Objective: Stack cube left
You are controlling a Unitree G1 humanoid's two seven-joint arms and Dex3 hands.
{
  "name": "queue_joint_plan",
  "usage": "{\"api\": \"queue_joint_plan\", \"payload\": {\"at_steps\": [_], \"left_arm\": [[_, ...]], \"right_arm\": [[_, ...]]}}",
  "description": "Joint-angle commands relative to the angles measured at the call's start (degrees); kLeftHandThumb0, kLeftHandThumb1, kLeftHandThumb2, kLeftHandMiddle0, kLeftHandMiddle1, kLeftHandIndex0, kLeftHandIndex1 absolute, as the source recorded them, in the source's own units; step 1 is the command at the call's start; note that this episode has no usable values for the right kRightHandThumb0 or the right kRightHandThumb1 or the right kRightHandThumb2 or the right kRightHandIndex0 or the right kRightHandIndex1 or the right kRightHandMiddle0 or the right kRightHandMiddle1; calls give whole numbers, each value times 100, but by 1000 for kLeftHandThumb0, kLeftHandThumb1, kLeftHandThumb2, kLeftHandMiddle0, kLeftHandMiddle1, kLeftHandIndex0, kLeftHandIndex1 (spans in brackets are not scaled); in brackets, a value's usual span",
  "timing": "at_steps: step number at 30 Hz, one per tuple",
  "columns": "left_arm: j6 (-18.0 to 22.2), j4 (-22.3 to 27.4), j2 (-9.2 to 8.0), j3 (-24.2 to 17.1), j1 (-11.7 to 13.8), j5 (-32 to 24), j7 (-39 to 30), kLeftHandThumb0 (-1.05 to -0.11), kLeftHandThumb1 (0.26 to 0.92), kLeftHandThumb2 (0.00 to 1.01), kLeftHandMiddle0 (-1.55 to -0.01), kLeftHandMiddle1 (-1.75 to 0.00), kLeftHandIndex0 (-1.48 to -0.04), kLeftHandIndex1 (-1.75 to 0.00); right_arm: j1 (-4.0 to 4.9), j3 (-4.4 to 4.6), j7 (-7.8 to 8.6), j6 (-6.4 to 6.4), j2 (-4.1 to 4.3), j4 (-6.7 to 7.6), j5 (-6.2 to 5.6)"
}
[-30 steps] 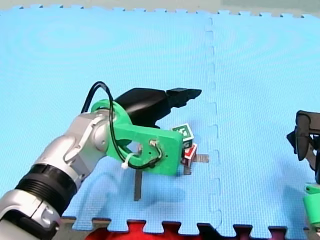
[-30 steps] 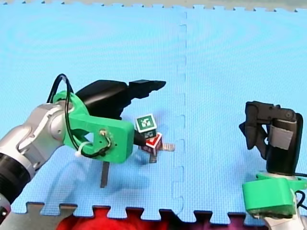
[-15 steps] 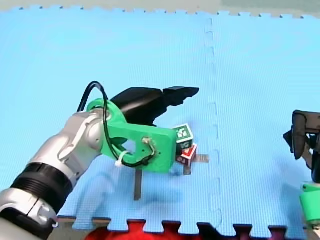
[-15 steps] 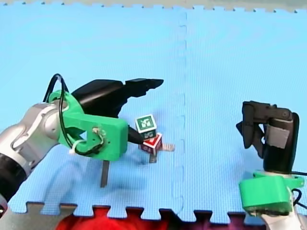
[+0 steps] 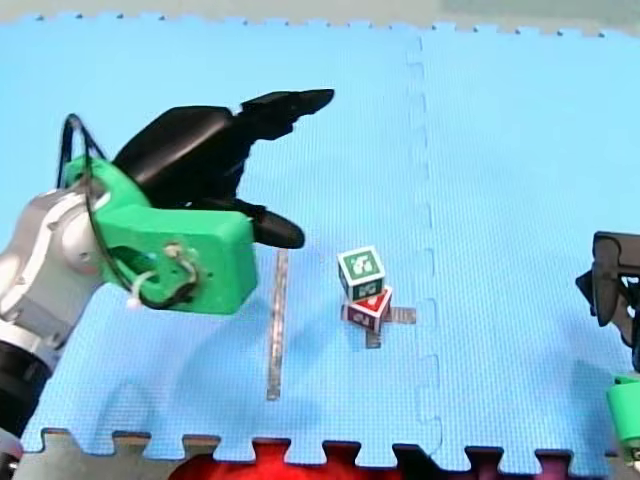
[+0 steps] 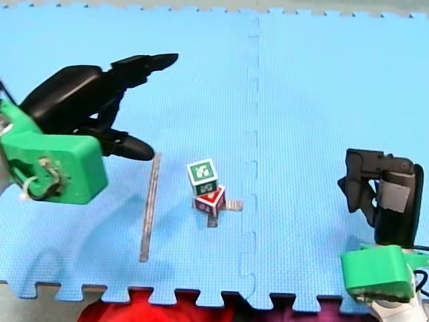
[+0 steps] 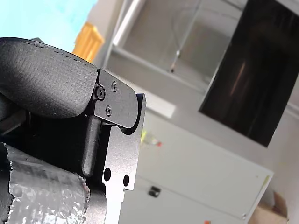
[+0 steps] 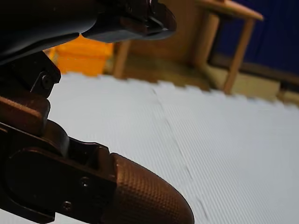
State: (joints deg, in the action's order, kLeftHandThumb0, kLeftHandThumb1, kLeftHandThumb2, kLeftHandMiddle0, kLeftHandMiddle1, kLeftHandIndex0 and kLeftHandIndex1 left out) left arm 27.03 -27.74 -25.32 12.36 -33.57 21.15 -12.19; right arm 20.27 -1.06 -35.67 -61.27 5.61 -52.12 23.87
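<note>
A green cube point(image 5: 361, 271) sits on top of a red cube point(image 5: 369, 309), a little askew, near the middle of the blue foam mat point(image 5: 500, 150). Nothing touches the stack. My left hand point(image 5: 290, 165) is open and hangs above the mat, up and to the left of the stack, well apart from it. Its green wrist block point(image 5: 185, 265) is in the foreground. My right hand point(image 6: 367, 184) is shut and holds nothing, at the right edge near the mat's front.
A long grey tape strip point(image 5: 277, 322) lies on the mat left of the cubes, and a short grey mark point(image 5: 401, 316) sticks out from under the red cube. A toothed seam point(image 5: 425, 200) runs front to back. Something red point(image 5: 260, 470) lies beyond the front edge.
My left hand has risen and drawn back to the left, away from the cubes, uncovering the long grey strip. The green cube stays on the red one. The right hand has barely moved.
</note>
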Motion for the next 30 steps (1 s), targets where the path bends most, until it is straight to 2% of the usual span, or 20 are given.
{"api": "queue_joint_plan", "payload": {"at_steps": [1, 3, 5, 6, 8, 10, 11, 12, 14, 16, 18, 21, 23, 25, 26, 28, 29, 30], "left_arm": [[8, 25, -112, -114, 149, -146, -115, -1048, 914, 51, -773, -1746, -271, -42], [-67, -94, -125, -162, 195, -275, -240, -1048, 913, 45, -771, -1746, -272, -39], [-325, -251, -90, -197, 190, -390, -407, -1048, 914, 38, -779, -1746, -271, -33], [-358, -526, -32, -193, 136, -400, -386, -1048, 915, 36, -783, -1746, -272, -31], [-109, -1213, 127, -205, 54, -451, -223, -1048, 917, 32, -791, -1746, -271, -27], [419, -1892, 339, -311, -3, -657, -121, -1048, 920, 33, -796, -1746, -267, -23], [708, -2232, 500, -381, -28, -765, -40, -1048, 920, 129, -798, -1746, -275, -22], [945, -2509, 655, -427, -37, -822, 84, -1048, 921, 295, -798, -1746, -309, -28], [1307, -2861, 949, -459, -10, -770, 594, -1048, 921, 486, -798, -1746, -424, -59], [1458, -2986, 1118, -423, 36, -652, 991, -1048, 921, 612, -797, -1746, -509, -73], [1343, -3051, 1260, -424, 70, -723, 931, -1048, 921, 679, -774, -1746, -573, -80], [1157, -3191, 1446, -515, 62, -959, 680, -1048, 921, 711, -754, -1746, -552, -49], [1226, -3331, 1544, -570, 86, -1027, 736, -1048, 921, 719, -750, -1746, -518, -25], [1304, -3550, 1761, -702, 142, -1213, 747, -1047, 921, 726, -750, -1746, -492, -9], [1319, -3629, 1872, -753, 156, -1291, 746, -1043, 921, 738, -687, -1725, -467, -6], [1347, -3710, 2009, -781, 167, -1344, 774, -1043, 921, 750, -622, -1602, -438, -2], [1372, -3729, 2036, -769, 179, -1327, 800, -1046, 921, 757, -606, -1394, -429, -1], [1388, -3736, 2054, -763, 194, -1324, 788, -1047, 921, 780, -612, -1046, -413, -1]], "right_arm": [[48, -18, -55, -85, 67, -101, -34], [57, -10, -80, -134, 88, -153, -30], [60, -3, -96, -177, 105, -191, -25], [60, -1, -97, -195, 113, -205, -27], [60, -1, -86, -224, 133, -222, -40], [54, -3, -64, -251, 150, -225, -52], [53, -3, -51, -268, 161, -230, -58], [52, -3, -40, -283, 171, -236, -62], [52, -2, -18, -304, 187, -248, -67], [52, 0, 1, -311, 194, -240, -70], [46, 5, 13, -311, 190, -218, -67], [40, 7, 42, -312, 189, -193, -82], [34, 4, 68, -317, 194, -178, -99], [26, 1, 95, -316, 193, -149, -109], [25, -2, 108, -312, 192, -136, -113], [31, -7, 130, -307, 193, -131, -119], [37, -10, 141, -306, 195, -138, -125], [43, -11, 153, -306, 196, -145, -130]]}}
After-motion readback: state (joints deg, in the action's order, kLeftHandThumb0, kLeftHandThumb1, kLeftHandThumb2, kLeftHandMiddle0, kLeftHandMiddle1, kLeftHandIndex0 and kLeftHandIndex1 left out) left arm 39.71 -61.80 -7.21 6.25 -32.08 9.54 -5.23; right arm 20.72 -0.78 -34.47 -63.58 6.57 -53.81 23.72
